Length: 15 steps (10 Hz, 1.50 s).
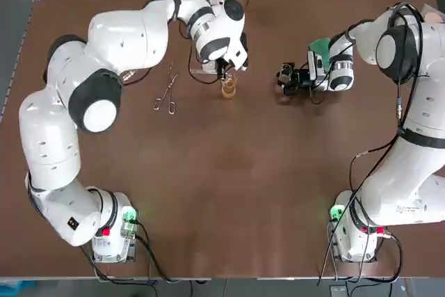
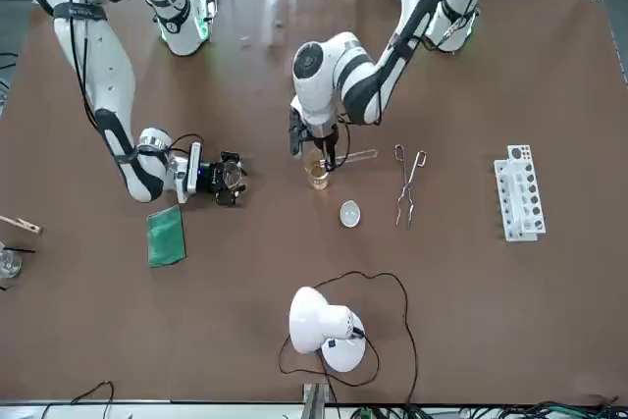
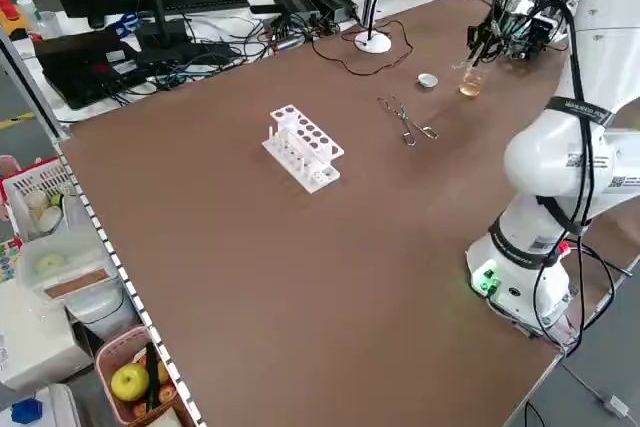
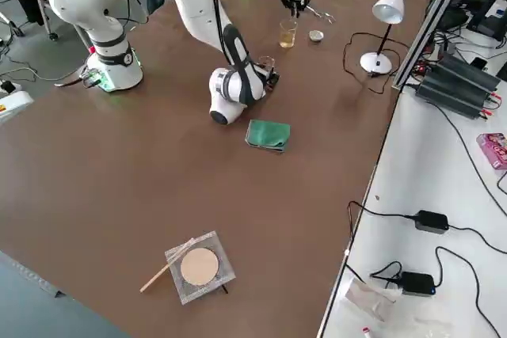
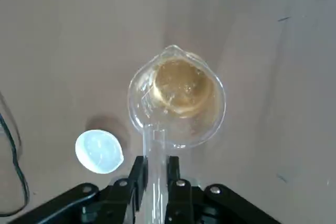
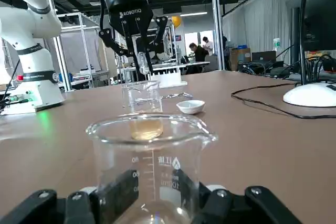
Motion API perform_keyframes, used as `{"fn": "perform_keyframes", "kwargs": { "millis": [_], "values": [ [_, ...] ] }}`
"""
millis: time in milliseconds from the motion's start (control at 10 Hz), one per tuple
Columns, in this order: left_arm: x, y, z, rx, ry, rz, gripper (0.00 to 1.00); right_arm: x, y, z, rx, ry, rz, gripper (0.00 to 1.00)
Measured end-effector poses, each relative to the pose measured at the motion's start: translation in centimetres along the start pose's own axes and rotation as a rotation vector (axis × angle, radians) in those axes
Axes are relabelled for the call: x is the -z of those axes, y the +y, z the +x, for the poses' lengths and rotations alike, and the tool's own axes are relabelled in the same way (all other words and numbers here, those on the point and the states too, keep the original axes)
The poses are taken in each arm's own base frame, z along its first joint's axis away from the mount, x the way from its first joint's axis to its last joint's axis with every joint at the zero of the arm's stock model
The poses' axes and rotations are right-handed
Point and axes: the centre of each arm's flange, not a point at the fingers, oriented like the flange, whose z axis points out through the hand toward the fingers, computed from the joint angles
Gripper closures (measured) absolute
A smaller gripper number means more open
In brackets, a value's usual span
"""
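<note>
Our left gripper [image 1: 224,71] is closed narrow on a tube [image 5: 155,148], which lies tilted, nearly level, with its lower end at the rim of the amber beaker [image 1: 229,89]. That beaker stands on the far half of the table [image 1: 229,193], a little left of centre. A dish [image 2: 350,213] sits just beyond it on the far side, close but apart. The tongs [image 1: 167,92] lie to its left with a clear gap. A rack [image 2: 518,193] stands further left, well apart.

Our right gripper [image 1: 286,78] lies low on the right and grips an empty beaker [image 6: 152,166] by its sides. It points toward the amber beaker, and we see a strip of bare tabletop between the two. A green cloth [image 2: 166,235] lies just beyond this wrist on the far side.

On the far edge a lamp [image 2: 324,326] stands, and its cable [image 2: 392,287] loops toward the dish without touching it. On the near side of both grippers the tabletop runs open to the arm bases. The left and right edges are well away from either gripper.
</note>
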Motion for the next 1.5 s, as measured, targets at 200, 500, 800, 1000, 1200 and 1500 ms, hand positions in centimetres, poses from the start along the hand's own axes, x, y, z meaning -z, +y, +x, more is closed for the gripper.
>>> {"fn": "perform_keyframes", "kwargs": {
  "millis": [200, 500, 800, 1000, 1200, 1500],
  "values": [
    [0.2, 0.1, 0.0, -0.003, -0.027, 0.000, 0.79, 0.0, -0.1, -0.2, -0.003, 0.000, 0.000, 0.61],
    [-0.1, 0.2, 0.4, 0.024, -0.053, -0.004, 0.79, 0.0, -0.1, -0.2, -0.004, 0.000, 0.000, 0.61],
    [0.4, 0.3, 1.2, 0.017, -0.102, 0.010, 0.79, 0.0, -0.1, -0.2, -0.004, -0.001, 0.000, 0.61],
    [0.5, 0.7, 1.5, -0.013, -0.145, 0.055, 0.79, 0.0, -0.1, -0.2, -0.004, -0.002, 0.001, 0.61],
    [0.9, 0.9, 1.9, -0.026, -0.170, 0.078, 0.79, -0.1, -0.1, -0.2, -0.007, -0.002, 0.001, 0.61],
    [1.2, 0.5, 1.9, -0.002, -0.168, 0.083, 0.79, -0.7, -0.2, -0.1, -0.010, 0.001, 0.002, 0.61]
  ]
}}
